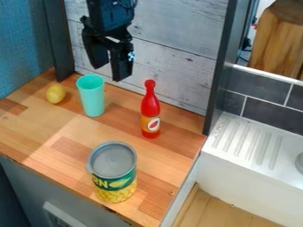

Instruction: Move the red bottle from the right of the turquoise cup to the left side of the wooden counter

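Gripper [111,73] at upper centre-left, fingers apart, holding nothing. Turquoise cup [91,96] stands below it, between yellow lemon [56,93] and red sauce bottle [150,111]. Corn can [112,172] stands upright at lower centre-left.

Wooden surface [35,137], lemon [56,93] and mint-green cup [91,98] near back-left corner, red bottle [150,108] toward back edge, can [112,175] near front edge

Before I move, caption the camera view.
Open claw above a wooden counter with a lemon, teal cup, red bottle and corn can.
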`<state>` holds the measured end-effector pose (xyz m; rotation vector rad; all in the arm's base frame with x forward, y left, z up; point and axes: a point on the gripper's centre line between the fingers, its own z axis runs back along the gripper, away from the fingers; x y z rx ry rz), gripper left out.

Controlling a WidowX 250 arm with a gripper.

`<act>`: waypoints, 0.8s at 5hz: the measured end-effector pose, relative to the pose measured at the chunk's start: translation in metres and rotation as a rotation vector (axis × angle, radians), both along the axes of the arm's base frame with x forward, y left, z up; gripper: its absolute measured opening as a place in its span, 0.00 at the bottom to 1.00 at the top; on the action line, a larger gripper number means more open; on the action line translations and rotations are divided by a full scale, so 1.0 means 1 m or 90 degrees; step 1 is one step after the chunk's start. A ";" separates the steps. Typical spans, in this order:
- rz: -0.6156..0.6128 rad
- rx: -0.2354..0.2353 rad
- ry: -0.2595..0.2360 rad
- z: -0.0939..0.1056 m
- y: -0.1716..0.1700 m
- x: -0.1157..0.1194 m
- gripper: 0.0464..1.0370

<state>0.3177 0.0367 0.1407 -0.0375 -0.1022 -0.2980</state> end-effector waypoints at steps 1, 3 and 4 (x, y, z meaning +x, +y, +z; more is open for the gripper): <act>0.001 -0.003 0.019 -0.009 0.000 -0.001 0.96; -0.051 -0.018 0.028 -0.003 -0.040 0.005 0.96; -0.057 -0.006 0.042 -0.010 -0.048 0.013 0.96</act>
